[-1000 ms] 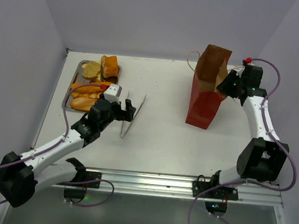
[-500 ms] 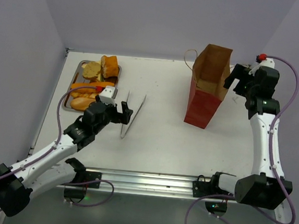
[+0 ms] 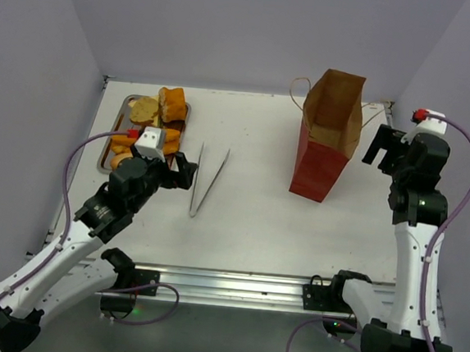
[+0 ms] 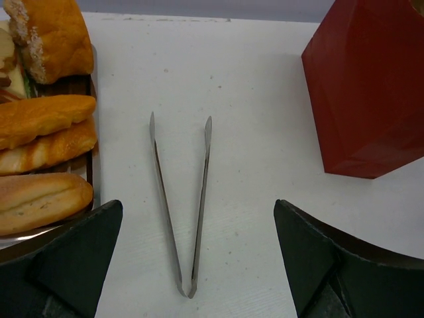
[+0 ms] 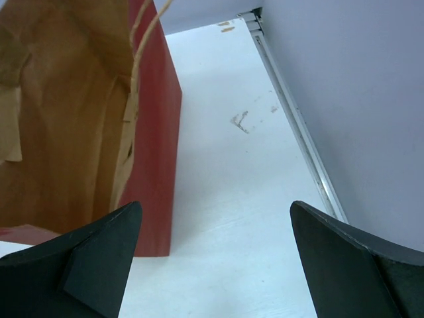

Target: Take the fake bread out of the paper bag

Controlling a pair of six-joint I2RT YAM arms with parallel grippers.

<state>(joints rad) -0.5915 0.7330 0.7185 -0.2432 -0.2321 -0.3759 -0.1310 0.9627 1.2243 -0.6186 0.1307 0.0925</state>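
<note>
The red paper bag (image 3: 323, 155) stands upright at the back right, its mouth open and its brown inside (image 5: 59, 132) showing; its bottom is hidden. Several pieces of fake bread (image 3: 139, 139) lie on the steel tray (image 3: 115, 124) at the back left. My right gripper (image 3: 383, 152) hangs open and empty just right of the bag's top, apart from it; the bag's red side (image 5: 156, 132) lies left of that gripper (image 5: 215, 205). My left gripper (image 3: 182, 174) is open and empty beside the tray, over the near end of the steel tongs (image 4: 179, 205).
The tongs (image 3: 207, 180) lie on the table between tray and bag, tips pointing away from me. Thin string handles (image 5: 142, 33) stick up from the bag's rim. The enclosure's right wall and its metal rail (image 5: 298, 132) run close behind my right gripper.
My right gripper has opened, let go of the bag's right rim and drawn back to the right. The left arm has pulled back a little toward the left.
</note>
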